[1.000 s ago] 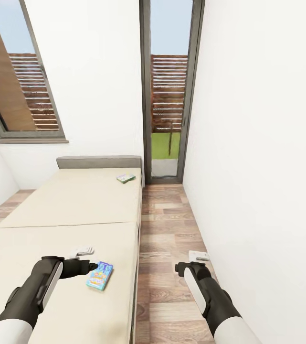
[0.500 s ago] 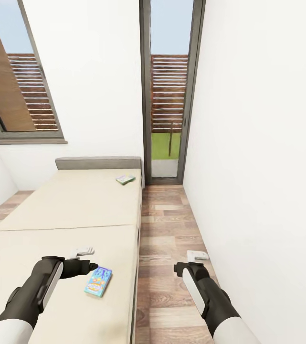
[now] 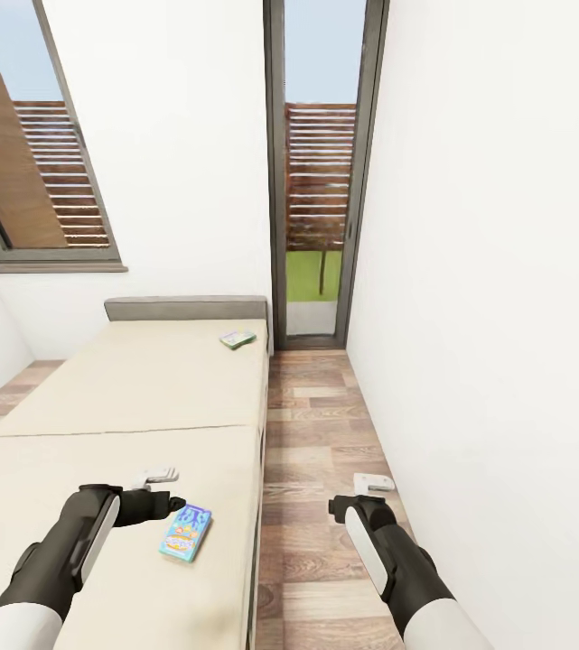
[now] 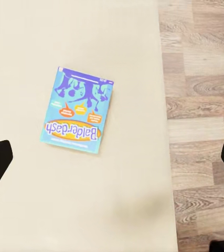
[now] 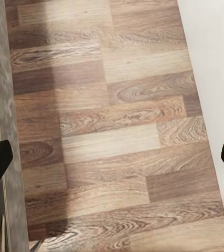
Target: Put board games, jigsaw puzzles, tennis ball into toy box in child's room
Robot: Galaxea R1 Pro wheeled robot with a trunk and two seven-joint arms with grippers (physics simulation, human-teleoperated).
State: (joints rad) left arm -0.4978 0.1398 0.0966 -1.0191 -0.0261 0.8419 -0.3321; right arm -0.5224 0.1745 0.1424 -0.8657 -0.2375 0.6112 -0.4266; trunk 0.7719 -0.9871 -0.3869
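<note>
Left end effector [image 3: 160,473] spread wide, poised above blue board game [image 3: 186,532] lying flat on bed [image 3: 135,388] near edge. Right end effector [image 3: 375,483] spread, empty, over floor. Second board game [image 3: 238,338] by headboard. Step: first pickup. Next: descend, pinch box edge.

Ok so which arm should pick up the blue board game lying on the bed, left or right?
Left, probably. The left tool hangs open over the bed, right beside the blue board game, which lies flat under its wrist camera. The right tool is over the wood floor.
</note>
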